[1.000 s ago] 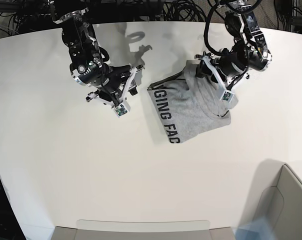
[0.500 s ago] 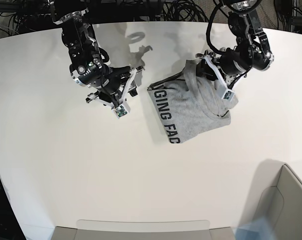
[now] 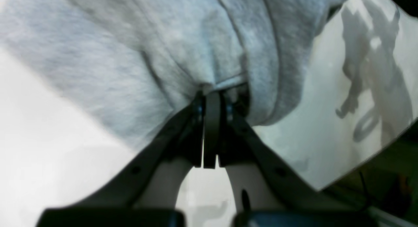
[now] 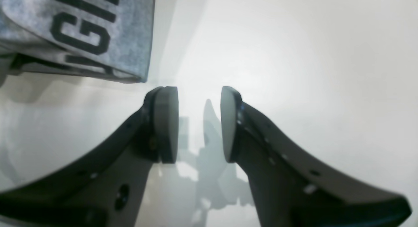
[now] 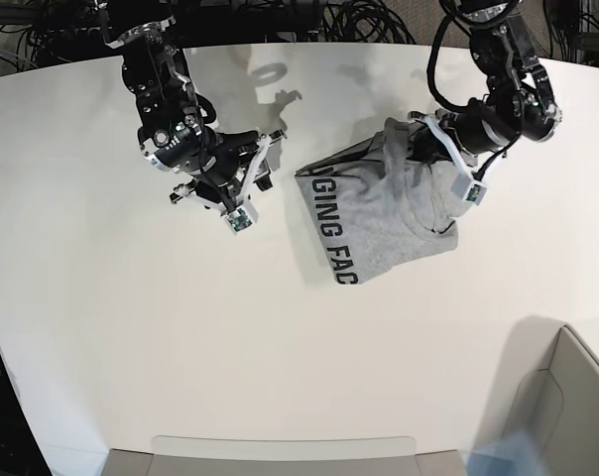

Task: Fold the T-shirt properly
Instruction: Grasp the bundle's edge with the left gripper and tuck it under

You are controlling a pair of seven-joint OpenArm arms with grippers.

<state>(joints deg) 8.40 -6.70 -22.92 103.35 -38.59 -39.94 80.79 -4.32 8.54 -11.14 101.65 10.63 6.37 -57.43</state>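
At your left gripper (image 3: 212, 101), jaws clenched on a fold of the T-shirt (image 3: 183, 47).
From the table (image 5: 280, 347) centre, the shirt lies at 2 o'clock, lettering showing along its 9 o'clock edge; your right gripper (image 4: 199, 122) sits released, pads apart, just off that edge, grasping nothing.

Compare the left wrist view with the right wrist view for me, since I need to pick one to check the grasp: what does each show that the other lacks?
Only the left wrist view shows the left pincer shut on a bunched fold of the T-shirt's plain grey side, with arm shadows on the table.

Only the right wrist view shows the right pincer open, holding nothing, above bare table, and the T-shirt's black lettering at a folded corner.

Both show grey cloth lying on the white table.
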